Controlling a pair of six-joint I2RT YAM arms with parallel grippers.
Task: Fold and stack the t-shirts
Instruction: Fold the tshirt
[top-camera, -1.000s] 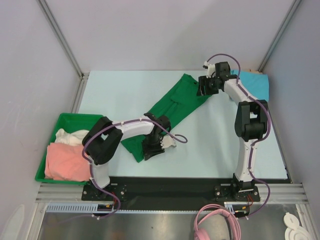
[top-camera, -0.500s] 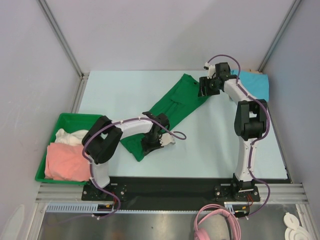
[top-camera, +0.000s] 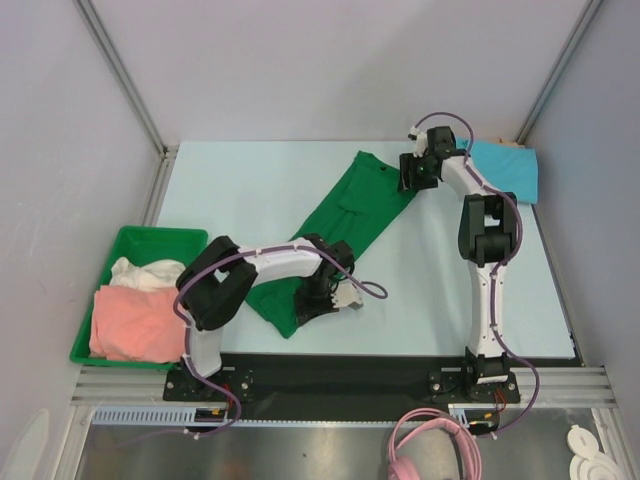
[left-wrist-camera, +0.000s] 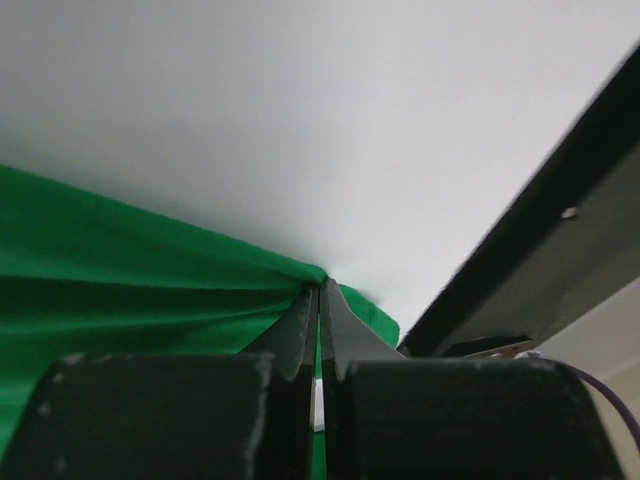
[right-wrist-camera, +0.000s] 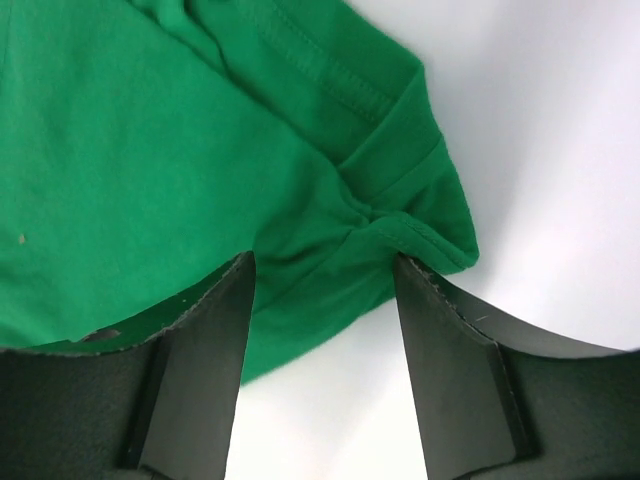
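A green t-shirt lies stretched in a long diagonal strip across the light blue table. My left gripper is shut on its near end; in the left wrist view the green cloth is pinched between the closed jaws. My right gripper is open at the shirt's far end; in the right wrist view its fingers straddle a bunched green sleeve. A folded blue t-shirt lies at the back right.
A green bin at the left edge holds a pink shirt and a white one. A black rail runs along the table's near edge. Grey walls enclose the table.
My left gripper has pulled the shirt's near end to the right and nearer, straightening the strip. My right gripper has stayed at the far end.
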